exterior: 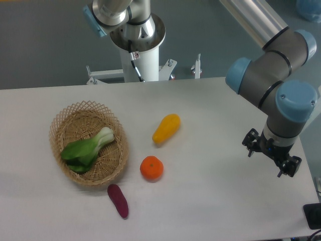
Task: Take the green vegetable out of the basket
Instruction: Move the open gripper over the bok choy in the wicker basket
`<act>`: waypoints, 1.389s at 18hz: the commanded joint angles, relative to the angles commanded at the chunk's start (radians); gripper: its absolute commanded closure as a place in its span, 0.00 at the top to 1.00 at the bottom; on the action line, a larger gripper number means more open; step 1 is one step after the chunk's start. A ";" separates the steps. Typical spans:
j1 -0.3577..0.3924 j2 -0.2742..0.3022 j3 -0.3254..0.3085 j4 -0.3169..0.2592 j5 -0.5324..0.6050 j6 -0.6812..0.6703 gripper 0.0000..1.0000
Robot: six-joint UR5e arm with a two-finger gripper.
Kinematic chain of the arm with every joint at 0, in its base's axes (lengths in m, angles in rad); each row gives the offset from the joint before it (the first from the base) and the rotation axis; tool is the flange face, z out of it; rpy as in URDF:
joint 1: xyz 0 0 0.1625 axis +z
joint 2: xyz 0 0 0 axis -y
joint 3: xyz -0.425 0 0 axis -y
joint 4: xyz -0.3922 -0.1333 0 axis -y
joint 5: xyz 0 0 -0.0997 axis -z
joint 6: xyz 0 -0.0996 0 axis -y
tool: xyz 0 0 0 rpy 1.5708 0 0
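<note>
In the basket (67, 120) lies the green vegetable (88, 149), stalk toward the rim; the gripper (271, 157), well apart, stands spread and empty.

No text, label, brand, number or sign can be read anywhere in this view, neither on the robot arm nor on the table.

The white table (210, 115) carries the basket (116, 165), a yellow vegetable (166, 128), an orange (151, 168) and a purple vegetable (118, 200).
</note>
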 joint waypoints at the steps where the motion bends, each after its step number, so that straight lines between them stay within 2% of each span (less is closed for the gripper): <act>1: -0.002 0.000 0.000 0.000 0.002 -0.002 1.00; 9: -0.005 0.011 -0.024 0.003 -0.005 -0.012 1.00; 12: -0.008 0.020 -0.055 0.063 -0.028 -0.066 1.00; 15: -0.014 0.038 -0.090 0.080 -0.046 -0.153 1.00; 17: -0.017 0.073 -0.130 0.080 -0.066 -0.161 1.00; 20: -0.063 0.138 -0.202 0.078 -0.080 -0.218 1.00; 23: -0.144 0.205 -0.288 0.075 -0.069 -0.293 1.00; 25: -0.187 0.228 -0.327 0.075 -0.067 -0.304 1.00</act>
